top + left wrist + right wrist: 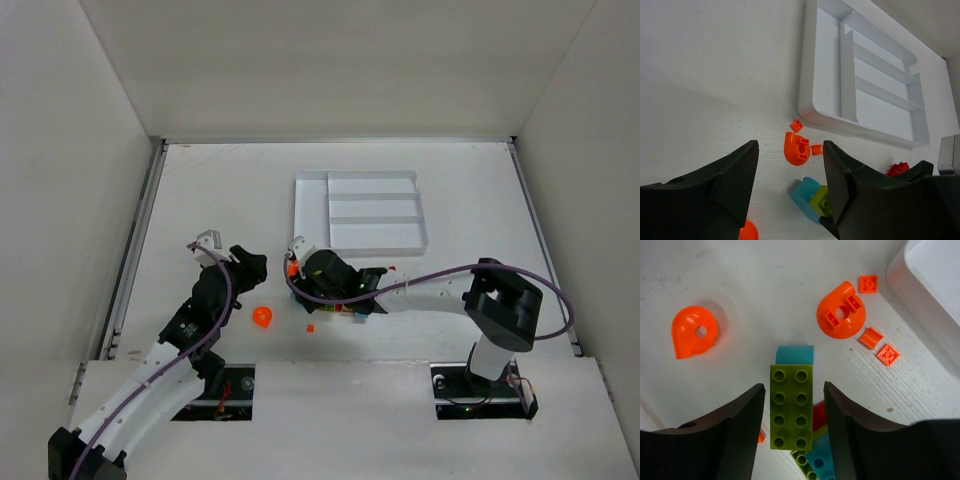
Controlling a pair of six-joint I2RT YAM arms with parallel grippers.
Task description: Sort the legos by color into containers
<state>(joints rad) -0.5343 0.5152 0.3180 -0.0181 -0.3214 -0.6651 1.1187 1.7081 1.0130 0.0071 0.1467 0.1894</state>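
Observation:
My right gripper (793, 386) is open, its fingers astride a lime green 2x4 brick (791, 407) with a gap on each side. The brick lies on a teal piece (795, 354) and a small pile of red, lime and teal bricks. Two orange round pieces (841, 316) (694, 331) and some tiny orange tiles (888, 354) lie beyond it. In the top view the right gripper (318, 272) is just in front of the white tray (296, 205). My left gripper (247, 267) is open and empty, left of the pile, near an orange round piece (262, 318).
The left wrist view shows the tray (810, 100) with its compartments bare, an orange round piece (797, 149), the teal piece (807, 195) and a red piece (898, 169). White walls stand round the table at the left, right and back.

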